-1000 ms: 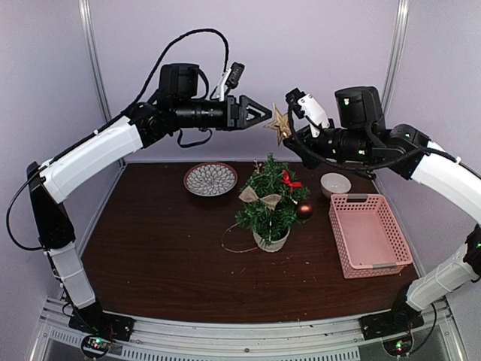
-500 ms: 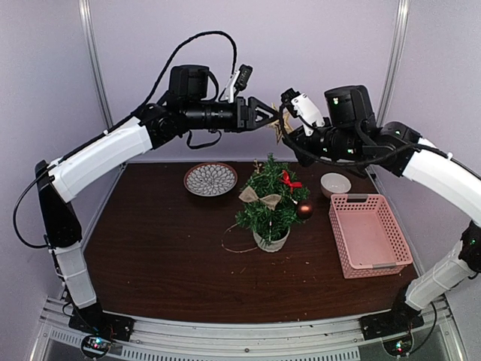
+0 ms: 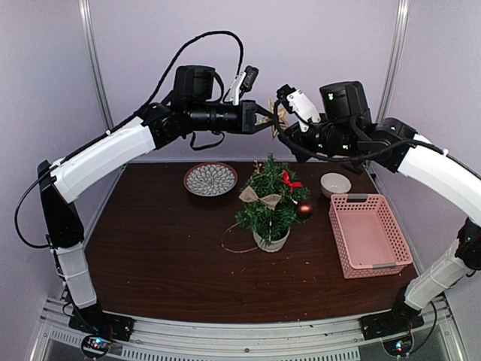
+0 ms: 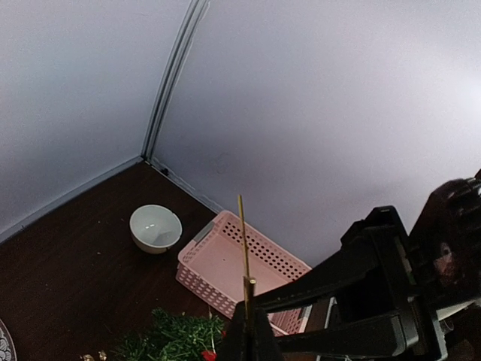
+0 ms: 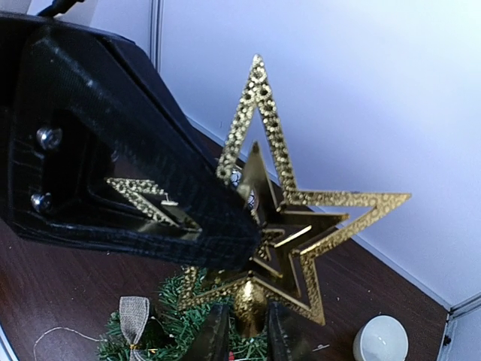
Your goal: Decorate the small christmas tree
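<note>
Table (image 3: 165, 256): dark brown wood grain, matt. It fills the floor of my cell from the near rail to the back wall.
Near rail (image 3: 240, 337): pale metal bar at the table's near edge. Both my arm bases are bolted to it.
Walls (image 3: 316, 45): plain, pale lilac-grey, at the back and on both sides.
Corner posts: two slim metal uprights, one at the back left (image 3: 89, 60) and one at the back right (image 3: 396, 53).
Small christmas tree (image 3: 269, 199): upright on the table, a little right of the middle and towards the back.
Tree pot (image 3: 270, 242): white and round, resting on the wood.
Tree trimmings: a red bow (image 3: 290, 180) near the top, a burlap bow (image 3: 260, 198) on the front and a dark red bauble (image 3: 304, 210) on its right side.
Cord (image 3: 229, 242): thin and pale, looped on the table just beside the pot.
Patterned plate (image 3: 210, 179): back of the table, left of the tree.
White bowl (image 3: 335, 183): back right, just behind the basket.
Pink basket (image 3: 353, 200): latticed, on the right side of the table.
Gold star (image 5: 257, 180): openwork, held in the air above the tree and apart from its tip.
My right gripper (image 5: 248, 332): opening around the star's base stem.
My left gripper (image 3: 267, 115): meets the star from the other side. One black finger (image 5: 150, 173) lies across one arm of the star. It is closed on the star.
</note>
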`<action>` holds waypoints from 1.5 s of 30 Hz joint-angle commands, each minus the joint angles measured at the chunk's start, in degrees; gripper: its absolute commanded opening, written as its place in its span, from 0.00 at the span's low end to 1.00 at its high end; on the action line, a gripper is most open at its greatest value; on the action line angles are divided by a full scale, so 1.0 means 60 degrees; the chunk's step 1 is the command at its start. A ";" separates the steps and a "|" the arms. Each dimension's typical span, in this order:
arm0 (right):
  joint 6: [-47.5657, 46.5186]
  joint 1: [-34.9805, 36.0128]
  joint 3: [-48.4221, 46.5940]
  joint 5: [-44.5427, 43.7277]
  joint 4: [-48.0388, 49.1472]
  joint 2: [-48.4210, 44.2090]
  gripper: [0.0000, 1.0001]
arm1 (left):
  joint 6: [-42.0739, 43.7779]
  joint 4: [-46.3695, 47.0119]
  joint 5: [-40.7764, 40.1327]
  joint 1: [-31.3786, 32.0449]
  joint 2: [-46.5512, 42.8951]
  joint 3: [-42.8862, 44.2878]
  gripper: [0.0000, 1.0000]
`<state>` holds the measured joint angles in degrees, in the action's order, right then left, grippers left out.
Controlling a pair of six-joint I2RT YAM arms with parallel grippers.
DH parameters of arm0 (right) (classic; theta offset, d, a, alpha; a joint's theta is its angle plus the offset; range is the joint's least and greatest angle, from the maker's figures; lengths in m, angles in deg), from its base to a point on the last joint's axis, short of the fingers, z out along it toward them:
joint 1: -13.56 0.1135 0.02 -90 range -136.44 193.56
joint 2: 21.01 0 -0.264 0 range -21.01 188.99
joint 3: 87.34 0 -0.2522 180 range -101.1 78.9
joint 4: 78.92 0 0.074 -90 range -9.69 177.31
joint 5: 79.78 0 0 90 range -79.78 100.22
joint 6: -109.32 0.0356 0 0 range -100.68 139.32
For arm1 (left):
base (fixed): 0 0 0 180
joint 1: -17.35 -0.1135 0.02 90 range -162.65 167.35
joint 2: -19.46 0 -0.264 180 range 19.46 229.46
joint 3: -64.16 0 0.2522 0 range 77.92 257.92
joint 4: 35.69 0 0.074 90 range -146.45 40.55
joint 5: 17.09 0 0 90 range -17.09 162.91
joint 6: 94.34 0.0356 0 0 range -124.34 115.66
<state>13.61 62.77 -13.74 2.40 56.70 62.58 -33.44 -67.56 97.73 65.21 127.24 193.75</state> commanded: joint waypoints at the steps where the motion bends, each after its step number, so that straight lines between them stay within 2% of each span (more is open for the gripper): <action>1: 0.0240 0.0074 0.0009 -0.0060 0.0140 -0.0205 0.29 | 0.0442 0.0207 -0.0472 0.0037 -0.0256 0.0077 0.00; 5: 0.0400 0.0075 0.0383 -0.0061 -0.0046 -0.0627 0.57 | 0.0730 0.0185 -0.0852 -0.0027 -0.0560 -0.0181 0.00; 8: 0.0685 0.0048 0.0754 -0.0047 -0.0394 -0.1117 0.67 | 0.0646 0.0187 -0.0916 -0.0154 -0.0669 -0.0355 0.00; 11: 0.0943 -0.0153 0.1338 0.0259 -0.0467 -0.1822 0.72 | 0.0306 0.0237 -0.0779 -0.0353 -0.0679 -0.0533 0.00; 18: 0.2487 -0.1220 0.2232 0.1266 -0.0857 -0.2549 0.74 | -0.1039 0.0657 0.0010 -0.1068 -0.0801 -0.1154 0.00; 24: 0.2876 -0.1713 0.2807 0.1842 -0.0620 -0.2829 0.74 | -0.2455 0.1480 0.0424 -0.1383 -0.0832 -0.1730 0.00; 29: 0.2887 -0.1835 0.2884 0.1953 -0.0539 -0.2778 0.74 | -0.3099 0.1760 0.0649 -0.1413 -0.0593 -0.1615 0.00; 32: 0.2871 -0.1870 0.2926 0.2003 -0.0530 -0.2781 0.74 | -0.2707 0.1431 0.1002 -0.1381 -0.0342 -0.1231 0.00; 36: 0.2913 -0.1956 0.3063 0.2040 -0.0451 -0.2877 0.74 | -0.0934 0.0073 0.0550 -0.1096 -0.0255 -0.0637 0.00; 37: 0.2952 -0.2025 0.3108 0.2117 -0.0388 -0.2896 0.74 | -0.0078 -0.0418 0.0327 -0.0980 -0.0232 -0.0518 0.00; 45: 0.2982 -0.2079 0.3164 0.2316 -0.0361 -0.2816 0.74 | 0.0074 -0.0526 0.0763 -0.0890 0.0099 -0.0511 0.00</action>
<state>30.72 50.64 4.62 15.17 53.38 46.38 -36.05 -70.05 101.27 59.57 126.15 189.12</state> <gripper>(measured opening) 0.739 0.010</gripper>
